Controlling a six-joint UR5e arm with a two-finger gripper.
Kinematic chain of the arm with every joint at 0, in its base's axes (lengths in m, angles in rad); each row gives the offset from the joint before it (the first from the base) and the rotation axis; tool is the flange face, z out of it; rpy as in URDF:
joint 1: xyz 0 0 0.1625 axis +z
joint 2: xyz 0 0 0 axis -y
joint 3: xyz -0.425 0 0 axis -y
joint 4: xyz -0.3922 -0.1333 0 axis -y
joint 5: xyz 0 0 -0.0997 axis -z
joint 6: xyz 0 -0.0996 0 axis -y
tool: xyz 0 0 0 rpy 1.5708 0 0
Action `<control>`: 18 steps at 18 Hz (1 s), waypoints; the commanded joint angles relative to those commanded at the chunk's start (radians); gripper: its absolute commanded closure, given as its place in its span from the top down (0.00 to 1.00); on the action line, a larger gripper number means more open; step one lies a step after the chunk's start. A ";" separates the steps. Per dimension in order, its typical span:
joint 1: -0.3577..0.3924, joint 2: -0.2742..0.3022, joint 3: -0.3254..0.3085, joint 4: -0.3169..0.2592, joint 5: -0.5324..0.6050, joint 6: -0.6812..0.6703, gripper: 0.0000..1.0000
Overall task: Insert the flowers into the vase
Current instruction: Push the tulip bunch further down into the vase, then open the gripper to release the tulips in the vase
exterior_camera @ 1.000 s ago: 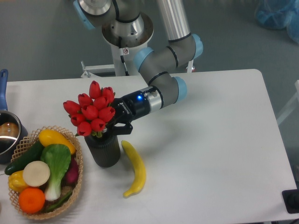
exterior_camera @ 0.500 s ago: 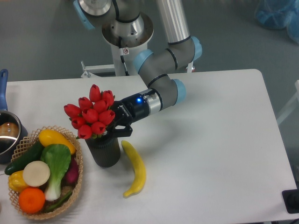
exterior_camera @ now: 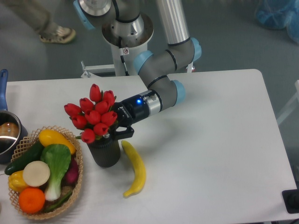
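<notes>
One arm, one gripper (exterior_camera: 113,129), reaching in from the right at the vase (exterior_camera: 105,151) mouth. Jaws look closed narrow around the base of the flowers (exterior_camera: 93,114), right where the stems meet the vase rim; one dark finger (exterior_camera: 122,133) shows on the near side, the other is hidden behind the bunch, so actual contact with the stems can't be seen directly. Blue light lit on the wrist.

Flowers: red tulip bunch sits above the vase mouth, leaning slightly left, stems mostly hidden by buds and gripper. How deep the stems go into the vase can't be told. Vase stands upright on the white table (exterior_camera: 215,140), just right of the woven basket (exterior_camera: 74,184), looks touching or nearly so.

Yellow banana (exterior_camera: 134,169) lies on the table just right of the vase base, close, contact unclear. Basket holds produce: yellow pepper, cucumber, bok choy, an orange, others partly buried. Pot with blue handle (exterior_camera: 5,135) cut off at the left edge. Dark object cut off at the bottom right corner, unidentifiable. Person's legs and shoe (exterior_camera: 56,33) at top left, on the floor behind the table, cropped. Blue bag cropped top right.
</notes>
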State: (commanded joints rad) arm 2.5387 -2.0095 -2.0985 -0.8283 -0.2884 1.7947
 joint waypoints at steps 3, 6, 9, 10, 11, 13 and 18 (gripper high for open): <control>0.002 0.000 -0.002 0.000 0.000 0.000 0.74; 0.002 0.000 -0.003 0.000 0.000 0.002 0.87; 0.005 0.002 -0.008 0.002 0.000 0.003 0.99; 0.006 0.002 -0.008 0.000 0.000 0.003 0.99; 0.008 0.002 -0.009 0.000 0.002 0.003 1.00; 0.009 0.003 -0.017 0.002 0.003 0.003 1.00; 0.034 0.024 -0.015 0.005 0.053 0.003 1.00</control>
State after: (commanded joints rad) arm 2.5724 -1.9851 -2.1139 -0.8237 -0.2350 1.7978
